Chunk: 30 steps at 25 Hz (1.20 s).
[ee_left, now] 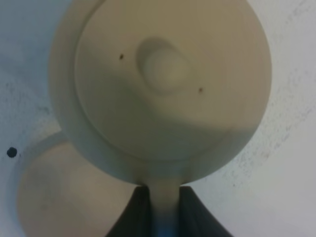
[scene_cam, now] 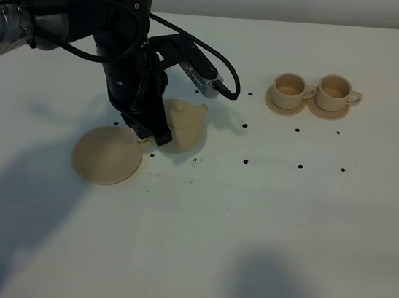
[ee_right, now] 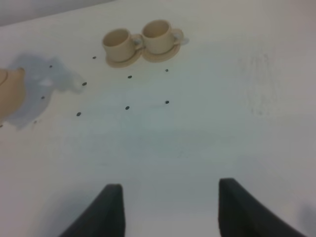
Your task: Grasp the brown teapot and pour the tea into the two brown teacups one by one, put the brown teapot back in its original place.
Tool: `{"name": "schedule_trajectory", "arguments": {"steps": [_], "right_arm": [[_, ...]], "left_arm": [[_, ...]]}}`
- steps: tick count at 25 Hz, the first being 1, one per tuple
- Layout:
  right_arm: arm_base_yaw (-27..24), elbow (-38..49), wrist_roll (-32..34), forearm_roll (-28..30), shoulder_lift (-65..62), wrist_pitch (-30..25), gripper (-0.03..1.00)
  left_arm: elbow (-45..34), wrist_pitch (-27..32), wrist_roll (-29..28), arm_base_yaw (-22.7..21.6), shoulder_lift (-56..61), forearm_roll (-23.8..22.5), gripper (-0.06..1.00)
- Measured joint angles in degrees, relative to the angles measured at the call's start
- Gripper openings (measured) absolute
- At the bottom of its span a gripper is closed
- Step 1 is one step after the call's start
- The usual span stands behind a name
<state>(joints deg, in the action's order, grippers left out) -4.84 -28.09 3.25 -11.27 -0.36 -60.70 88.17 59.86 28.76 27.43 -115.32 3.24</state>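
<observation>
Here, in the exterior high view, the left gripper (scene_cam: 156, 133) is closed on the loop handle of the brown teapot (scene_cam: 184, 123), which sits left of centre in the frame. The left wrist view shows its two dark fingers (ee_left: 131, 215) clamping that handle, with the lid knob (ee_left: 163, 66) seen from above. The large saucer (scene_cam: 107, 155) lies just beside the teapot, to its lower left. Whether the teapot rests on the surface (scene_cam: 263, 223) or is raised cannot be told. The two brown teacups (scene_cam: 290, 89) stand side by side in the upper right, each on a small saucer (scene_cam: 275, 106), with handles pointing right. Small black dots (scene_cam: 246, 161) mark the surface between teapot and cups. The right gripper (ee_right: 170, 190) stands open, its fingers spread over the surface, well apart from the cups.
</observation>
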Motion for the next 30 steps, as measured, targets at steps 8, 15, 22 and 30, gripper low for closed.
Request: {"name": "schedule_trajectory", "arguments": {"steps": [8, 15, 22, 30], "right_arm": [[0.0, 0.0, 0.0, 0.0, 0.0, 0.0, 0.45], [0.0, 0.0, 0.0, 0.0, 0.0, 0.0, 0.45], [0.0, 0.0, 0.0, 0.0, 0.0, 0.0, 0.45], [0.0, 0.0, 0.0, 0.0, 0.0, 0.0, 0.45]], "left_arm": [[0.0, 1.5, -0.6, 0.0, 0.0, 0.2, 0.14], [0.0, 1.9, 0.5, 0.0, 0.0, 0.4, 0.14], [0.0, 1.0, 0.9, 0.0, 0.0, 0.6, 0.14], [0.0, -3.8, 8.4, 0.0, 0.0, 1.5, 0.14]]}}
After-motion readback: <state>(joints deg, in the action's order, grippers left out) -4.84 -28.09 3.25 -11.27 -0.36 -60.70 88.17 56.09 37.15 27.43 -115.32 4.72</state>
